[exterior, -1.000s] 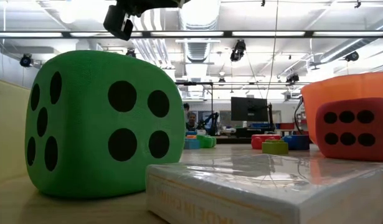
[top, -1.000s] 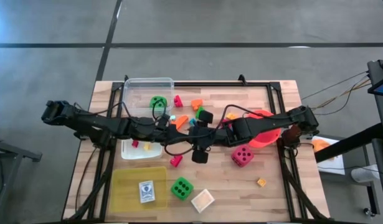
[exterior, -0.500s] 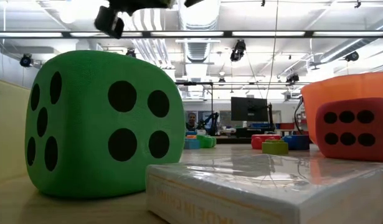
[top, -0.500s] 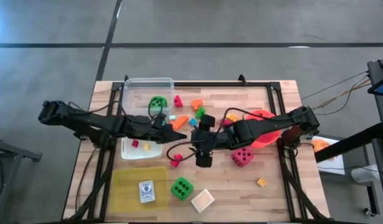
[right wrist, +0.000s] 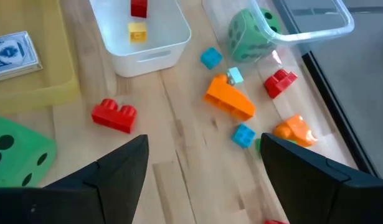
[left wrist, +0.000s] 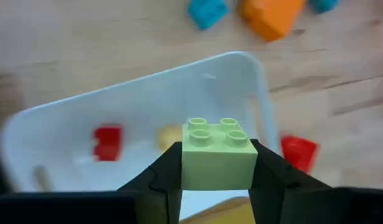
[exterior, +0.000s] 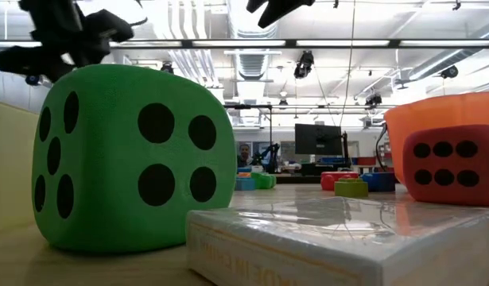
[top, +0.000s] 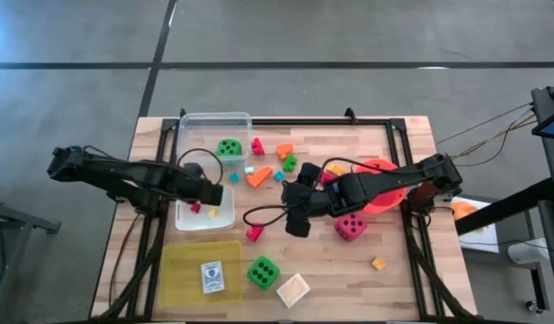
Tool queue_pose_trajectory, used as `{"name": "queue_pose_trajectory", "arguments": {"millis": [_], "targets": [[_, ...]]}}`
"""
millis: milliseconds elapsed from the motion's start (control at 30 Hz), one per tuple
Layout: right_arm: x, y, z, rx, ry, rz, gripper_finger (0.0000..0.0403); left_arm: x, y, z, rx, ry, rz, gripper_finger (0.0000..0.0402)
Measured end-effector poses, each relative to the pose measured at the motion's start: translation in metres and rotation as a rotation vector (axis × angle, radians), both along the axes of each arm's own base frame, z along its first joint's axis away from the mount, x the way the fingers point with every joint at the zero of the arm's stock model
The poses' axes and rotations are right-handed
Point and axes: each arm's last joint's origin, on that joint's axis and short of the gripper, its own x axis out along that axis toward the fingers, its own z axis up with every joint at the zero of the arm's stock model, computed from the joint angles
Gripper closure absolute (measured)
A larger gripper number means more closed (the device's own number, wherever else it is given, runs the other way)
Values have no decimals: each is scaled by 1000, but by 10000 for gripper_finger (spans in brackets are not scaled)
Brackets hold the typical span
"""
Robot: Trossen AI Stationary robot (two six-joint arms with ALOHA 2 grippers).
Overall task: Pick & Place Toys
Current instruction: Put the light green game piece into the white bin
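Left claw (left wrist: 216,177) carried green block (left wrist: 216,155) over white tub (left wrist: 66,124).

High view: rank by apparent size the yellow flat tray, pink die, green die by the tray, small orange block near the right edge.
1. Yellow flat tray
2. and 3. Pink die with black dots and green die with black dots: they look alike, so no ranking between them.
4. Small orange block

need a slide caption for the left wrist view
Left gripper holding a pale green block above the white tub.
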Motion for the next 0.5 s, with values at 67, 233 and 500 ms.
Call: {"name": "queue_pose_trajectory", "arguments": {"millis": [67, 233, 500], "targets": [[0, 0, 0, 0, 0, 0, 99, -1, 0, -2, -2, 13, 1, 279], [0, 0, 0, -5, 3, 7, 99, -2, -1, -20, -32, 87, 4, 279], [0, 0, -1, -6, 4, 8, 99, 5, -4, -51, -106, 167, -5, 279]]}}
